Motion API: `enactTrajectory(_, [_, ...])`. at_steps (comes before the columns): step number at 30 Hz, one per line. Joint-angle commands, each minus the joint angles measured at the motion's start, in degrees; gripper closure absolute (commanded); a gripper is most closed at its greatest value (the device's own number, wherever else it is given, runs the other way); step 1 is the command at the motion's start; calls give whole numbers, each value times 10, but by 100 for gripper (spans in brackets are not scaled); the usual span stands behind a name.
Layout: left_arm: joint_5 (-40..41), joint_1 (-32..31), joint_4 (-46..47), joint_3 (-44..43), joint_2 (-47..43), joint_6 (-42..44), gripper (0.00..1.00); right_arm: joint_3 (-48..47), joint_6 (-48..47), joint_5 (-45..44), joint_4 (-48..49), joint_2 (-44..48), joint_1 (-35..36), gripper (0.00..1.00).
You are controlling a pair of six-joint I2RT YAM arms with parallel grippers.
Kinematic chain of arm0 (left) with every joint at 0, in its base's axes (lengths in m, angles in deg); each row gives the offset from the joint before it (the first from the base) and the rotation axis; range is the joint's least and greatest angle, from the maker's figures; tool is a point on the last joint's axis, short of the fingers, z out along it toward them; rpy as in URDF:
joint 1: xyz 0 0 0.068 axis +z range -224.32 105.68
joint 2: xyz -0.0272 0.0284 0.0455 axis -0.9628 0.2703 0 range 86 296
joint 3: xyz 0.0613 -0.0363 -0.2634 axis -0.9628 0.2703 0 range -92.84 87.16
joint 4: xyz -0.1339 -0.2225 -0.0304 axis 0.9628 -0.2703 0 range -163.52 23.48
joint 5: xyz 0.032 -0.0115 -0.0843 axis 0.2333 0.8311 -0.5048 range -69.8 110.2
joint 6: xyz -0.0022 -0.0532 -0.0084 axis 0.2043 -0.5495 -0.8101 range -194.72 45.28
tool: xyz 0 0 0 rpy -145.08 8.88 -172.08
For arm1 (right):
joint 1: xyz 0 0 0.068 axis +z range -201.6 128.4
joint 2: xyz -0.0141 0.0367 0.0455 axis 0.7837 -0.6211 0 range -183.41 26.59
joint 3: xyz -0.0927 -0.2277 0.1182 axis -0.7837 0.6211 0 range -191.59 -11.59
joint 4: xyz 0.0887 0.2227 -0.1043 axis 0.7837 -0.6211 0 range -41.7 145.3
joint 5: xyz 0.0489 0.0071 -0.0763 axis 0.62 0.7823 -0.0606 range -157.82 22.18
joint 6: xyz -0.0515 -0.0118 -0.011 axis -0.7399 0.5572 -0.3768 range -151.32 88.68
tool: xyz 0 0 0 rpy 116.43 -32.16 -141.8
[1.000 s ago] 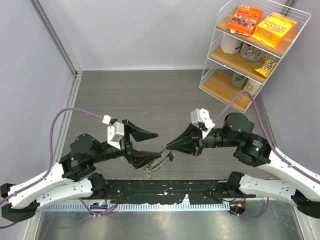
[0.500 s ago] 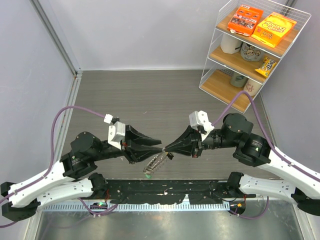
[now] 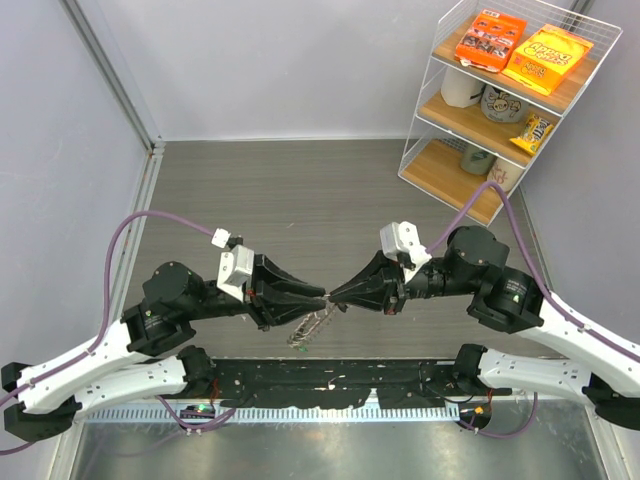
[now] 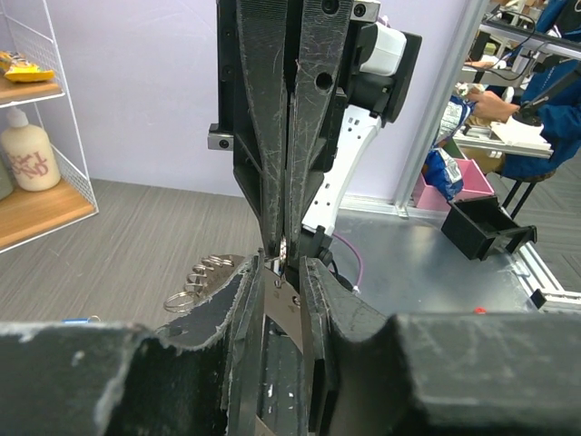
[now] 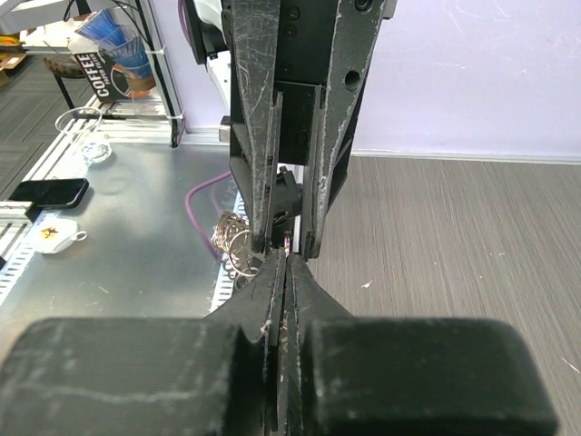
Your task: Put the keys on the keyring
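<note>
The keyring [image 3: 312, 325] hangs as a bristly bunch of silvery keys just below the two gripper tips, over the near table edge, with a green bit [image 3: 297, 349] at its lower end. My left gripper [image 3: 318, 294] and right gripper [image 3: 334, 295] meet tip to tip. In the left wrist view my left gripper [image 4: 284, 282] is closing on a flat silvery key [image 4: 289, 309], with small wire rings [image 4: 201, 277] beside it. In the right wrist view my right gripper [image 5: 287, 263] is pinched shut on a thin metal piece of the bunch, with rings [image 5: 234, 243] to its left.
A white wire shelf [image 3: 510, 100] with snack boxes, mugs and a bottle stands at the back right. Grey walls close the left and back sides. A black rail [image 3: 330, 385] and a metal strip run along the near edge below the grippers.
My left gripper was wide open a second ago. It has swung toward the right gripper's tip and is closing on the bunch. The right gripper and the hanging bunch have barely moved.
</note>
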Motion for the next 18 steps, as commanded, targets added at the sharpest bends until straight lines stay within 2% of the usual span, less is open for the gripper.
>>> enactTrajectory(1, [-11,0,14,-21,1,-7,74,-37,-12,-3,44,-2,7,94])
enactTrajectory(4, [-13,1,16,-23,5,-5,79,-39,-14,-3,42,-5,11,95])
enactTrajectory(8, [-9,1,13,-29,10,-5,95,-42,-20,-5,37,-7,17,94])
enactTrajectory(11, [-9,1,10,-32,15,-4,100,-45,-25,-5,32,-7,21,94])
enactTrajectory(18, [6,0,0,-31,14,0,100,-43,-28,-8,26,4,26,95])
